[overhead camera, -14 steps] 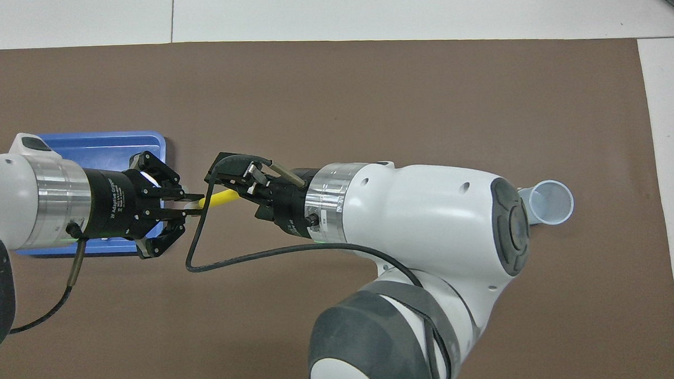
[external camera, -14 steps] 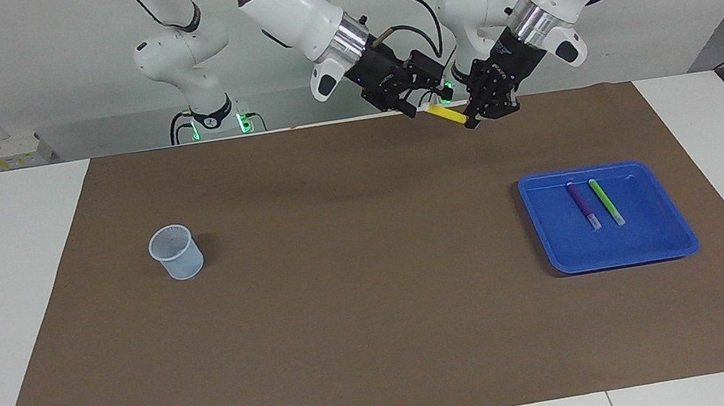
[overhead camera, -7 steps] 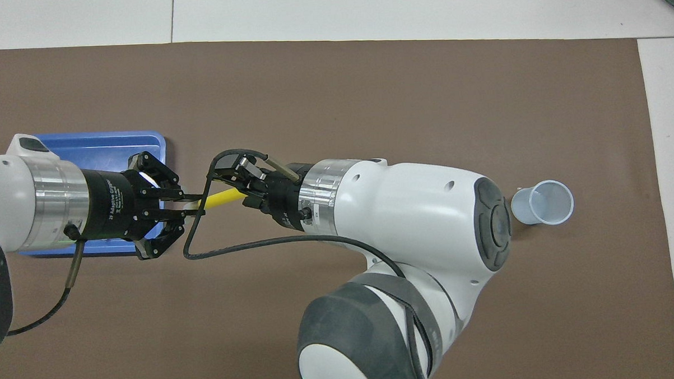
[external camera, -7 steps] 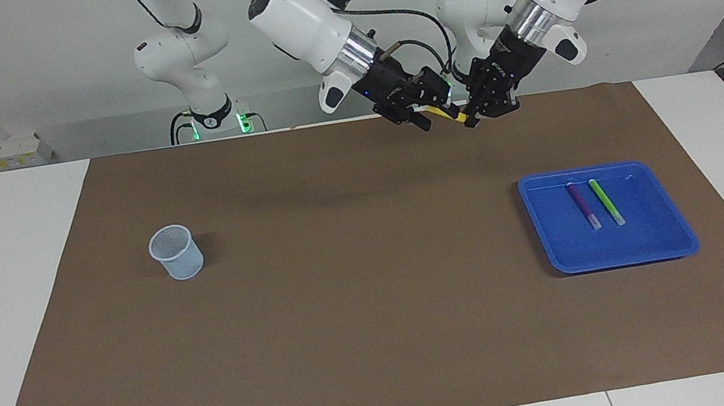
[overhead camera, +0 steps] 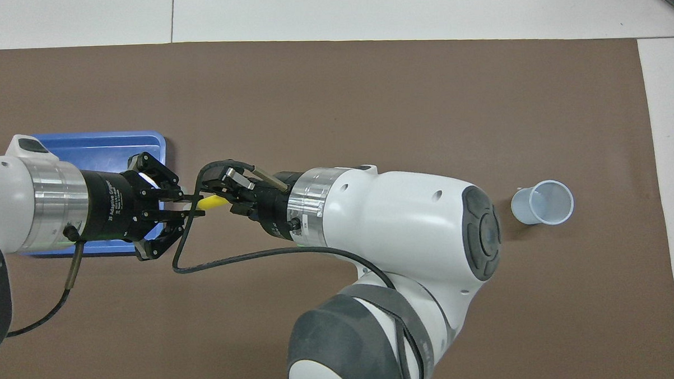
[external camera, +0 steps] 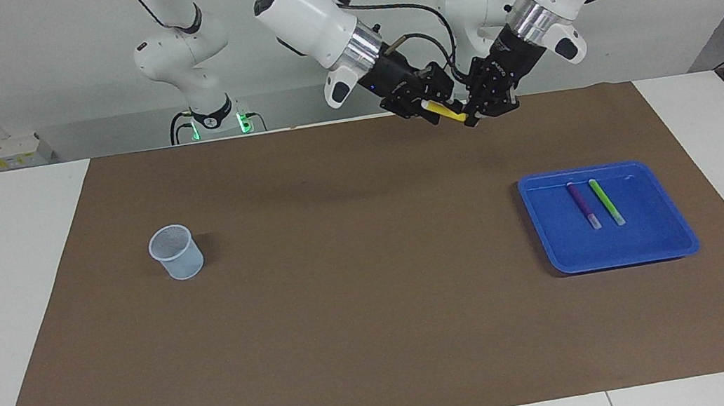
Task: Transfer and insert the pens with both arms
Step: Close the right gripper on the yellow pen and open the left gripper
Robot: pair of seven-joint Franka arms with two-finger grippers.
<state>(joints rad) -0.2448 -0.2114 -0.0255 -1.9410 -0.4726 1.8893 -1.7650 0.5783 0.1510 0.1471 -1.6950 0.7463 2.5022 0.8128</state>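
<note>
Since a second ago the right tool (external camera: 427,103) has slid along the yellow pen (external camera: 446,111) toward the left tool (external camera: 472,118), so far less of the yellow barrel shows between them. The right tool's fingers have drawn in around the pen's free end; whether they grip it firmly cannot be told. The left tool is clenched on the pen's other end, its fingertips together on the barrel. Both tools hang in the air over the strip of mat near the robots, about mid-table, with the pen slanting between them.

In the overhead view the pen (overhead camera: 211,203) appears only as a short yellow stub between the left tool (overhead camera: 194,204) and the right tool (overhead camera: 219,188). White lettering on the left tool's black body reads "Adaptive Gripper"; the smaller print under it cannot be read.

The purple pen (external camera: 583,205) and the green pen (external camera: 606,201) lie side by side, just apart, in the blue tray (external camera: 665,245) toward the left arm's end of the table, pale cap ends pointing away from the robots. The pale mesh cup (external camera: 177,252) stands upright on the brown mat (external camera: 362,302) toward the right arm's end, well apart from the tray.
</note>
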